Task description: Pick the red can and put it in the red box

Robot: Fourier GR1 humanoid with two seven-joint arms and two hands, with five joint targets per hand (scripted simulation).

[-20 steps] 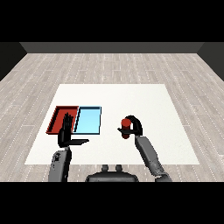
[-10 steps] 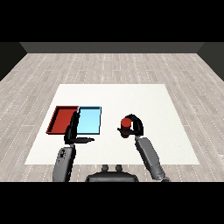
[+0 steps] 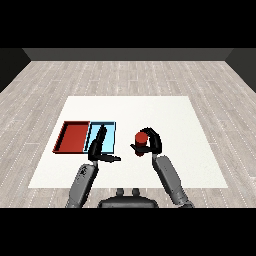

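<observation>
One red can (image 3: 141, 138), one red tray (image 3: 73, 137), one light blue tray (image 3: 109, 137), two hands.

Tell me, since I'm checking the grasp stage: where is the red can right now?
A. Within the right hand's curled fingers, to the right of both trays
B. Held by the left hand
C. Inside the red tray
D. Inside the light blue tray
A: the red can sits within the curled fingers of the right hand, apart from the red tray and light blue tray.

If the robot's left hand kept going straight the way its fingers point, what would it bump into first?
The left hand has straight fingers pointing away across the table, already over the light blue tray. Going straight on, it would probably pass over that tray's far rim, then bare white table. Its height is hard to judge.
</observation>
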